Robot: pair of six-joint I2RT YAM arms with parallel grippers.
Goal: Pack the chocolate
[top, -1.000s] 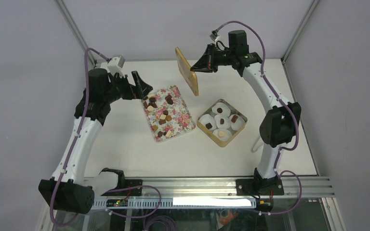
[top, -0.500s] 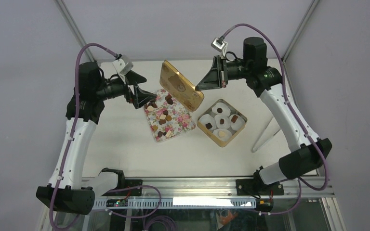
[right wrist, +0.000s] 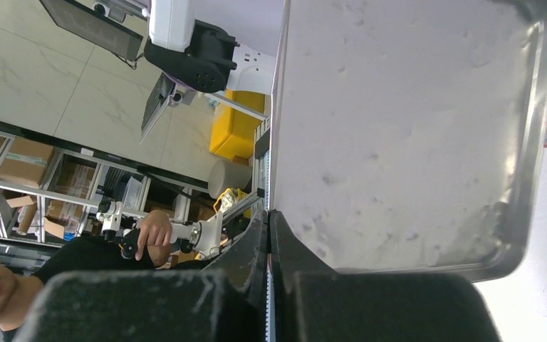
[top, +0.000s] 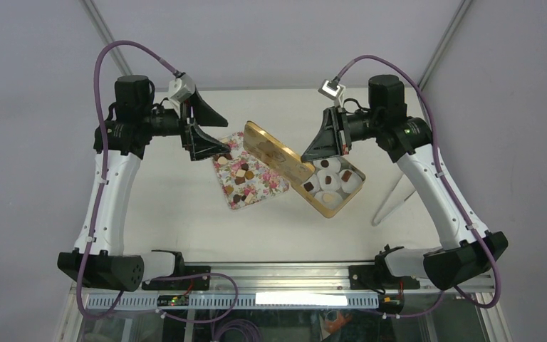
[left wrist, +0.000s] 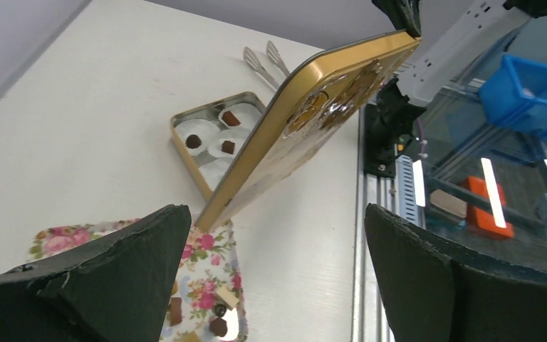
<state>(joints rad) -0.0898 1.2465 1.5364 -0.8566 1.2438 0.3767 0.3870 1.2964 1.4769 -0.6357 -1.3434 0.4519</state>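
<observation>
Left fingers (left wrist: 114,285) spread fully wide, nothing between them. They hover above the far left end of the floral tray (top: 256,191) and touch nothing.

Right fingers (right wrist: 269,239) are pressed shut on the rim of the gold lid (top: 276,151). The right wrist view shows the lid's dull silver underside (right wrist: 406,128).

The lid is off the table (top: 178,214) and tilted, its pinched edge high. From the top view it spans from over the tray's far right corner to the near left edge of the gold tin (top: 325,212). In the left wrist view the lid's (left wrist: 306,117) low corner is well above the tray, not touching it.

Chocolate (top: 241,173) – most pieces lie loose on the floral tray, left of the tin: dark brown, with a few tan or cream. The rest sit in the tin's white paper cups (top: 352,184), one piece per cup where visible, mostly dark (top: 325,163). The lid hides part of the tin, so the cup count is unclear.

Tray and tin lie side by side mid-table, near each other. Metal tongs (top: 392,199) lie on the table right of the tin, apart from it.
</observation>
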